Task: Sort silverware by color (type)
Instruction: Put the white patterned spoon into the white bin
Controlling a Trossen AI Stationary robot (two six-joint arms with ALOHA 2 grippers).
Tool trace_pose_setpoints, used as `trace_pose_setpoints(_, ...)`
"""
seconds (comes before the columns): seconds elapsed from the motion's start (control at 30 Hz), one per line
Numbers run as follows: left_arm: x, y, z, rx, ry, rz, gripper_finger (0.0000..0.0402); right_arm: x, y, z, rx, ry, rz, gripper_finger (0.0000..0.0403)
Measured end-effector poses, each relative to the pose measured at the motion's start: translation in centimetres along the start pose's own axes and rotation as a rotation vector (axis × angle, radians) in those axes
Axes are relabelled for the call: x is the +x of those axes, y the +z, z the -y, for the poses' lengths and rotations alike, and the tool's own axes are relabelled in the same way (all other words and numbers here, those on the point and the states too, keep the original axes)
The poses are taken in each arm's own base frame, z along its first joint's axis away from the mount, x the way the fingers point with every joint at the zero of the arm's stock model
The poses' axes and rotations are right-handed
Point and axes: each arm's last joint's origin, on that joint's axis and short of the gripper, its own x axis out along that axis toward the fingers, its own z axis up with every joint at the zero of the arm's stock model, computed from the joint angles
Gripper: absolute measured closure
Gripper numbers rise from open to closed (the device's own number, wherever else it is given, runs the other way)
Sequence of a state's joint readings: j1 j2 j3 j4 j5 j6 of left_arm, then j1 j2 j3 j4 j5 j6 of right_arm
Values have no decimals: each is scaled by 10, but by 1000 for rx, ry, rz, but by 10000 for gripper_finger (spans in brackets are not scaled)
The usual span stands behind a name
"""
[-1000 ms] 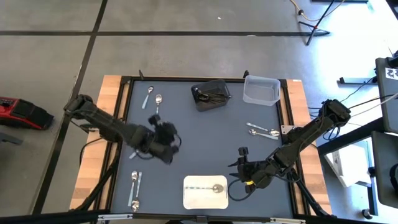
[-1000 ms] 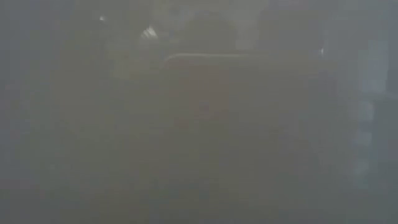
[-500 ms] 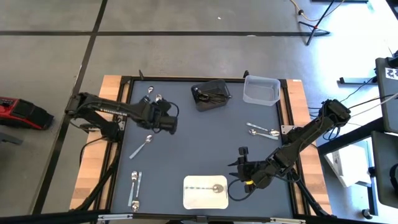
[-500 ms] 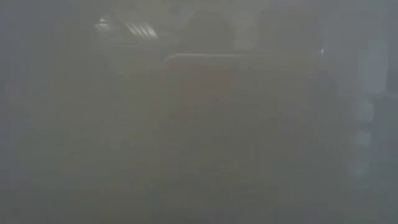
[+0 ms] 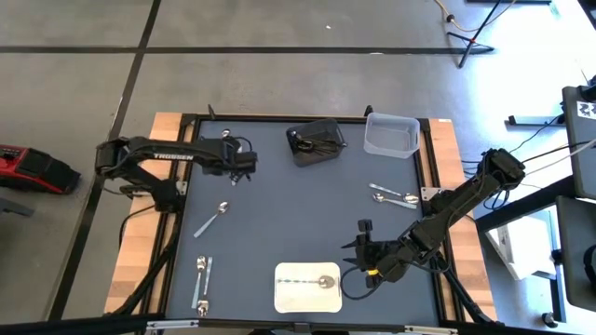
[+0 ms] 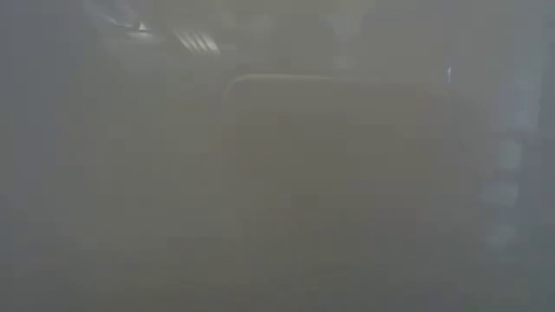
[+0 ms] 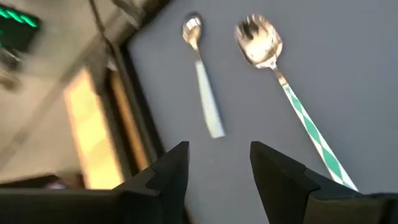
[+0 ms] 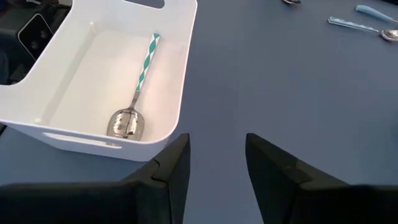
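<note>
Two spoons, one pale-handled (image 7: 202, 81) and one green-striped (image 7: 280, 81), lie just ahead of the open, empty left claw (image 7: 217, 177) near the bench's far-left corner. The right wrist view shows the open right claw (image 8: 214, 171) beside the white bin (image 8: 180, 81), which holds another striped spoon (image 8: 138, 93).

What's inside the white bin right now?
The white bin holds one spoon with a green-and-white striped handle, bowl toward its near wall. That wall hides a strip of the floor.

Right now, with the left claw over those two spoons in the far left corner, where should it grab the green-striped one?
Grip the green-striped spoon mid-handle, coming straight down with the open left claw across the shaft. It lies flat on the table, and the pale-handled spoon lies apart beside it, leaving room for both fingers.
</note>
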State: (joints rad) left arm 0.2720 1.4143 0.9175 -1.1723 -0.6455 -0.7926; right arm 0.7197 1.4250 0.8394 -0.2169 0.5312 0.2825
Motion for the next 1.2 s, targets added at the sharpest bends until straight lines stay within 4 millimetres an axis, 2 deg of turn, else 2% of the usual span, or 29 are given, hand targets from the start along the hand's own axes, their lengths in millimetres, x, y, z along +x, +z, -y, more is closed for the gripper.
trace_pose_setpoints(0.23, 35, 10, -9, -150, -258, 38, 235, 0, 0, 0, -4, -1, -3, 259)
trace_pose_setpoints(0.5, 74, 5, -8, -242, -378, 31, 235, 0, 0, 0, -4, -9, -1, 259)
trace_pose_setpoints(0.63, 82, -3, -2, -244, -459, 38, 235, 0, 0, 0, -4, -9, -1, 259)
trace_pose_setpoints(1.0, 97, -21, 4, -256, -498, 72, 237, 0, 0, 0, -7, -12, -1, 259)
trace_pose_setpoints(1.2, 95, -24, 8, -213, -505, 86, 271, 0, 0, 1, -28, -35, 7, 259)
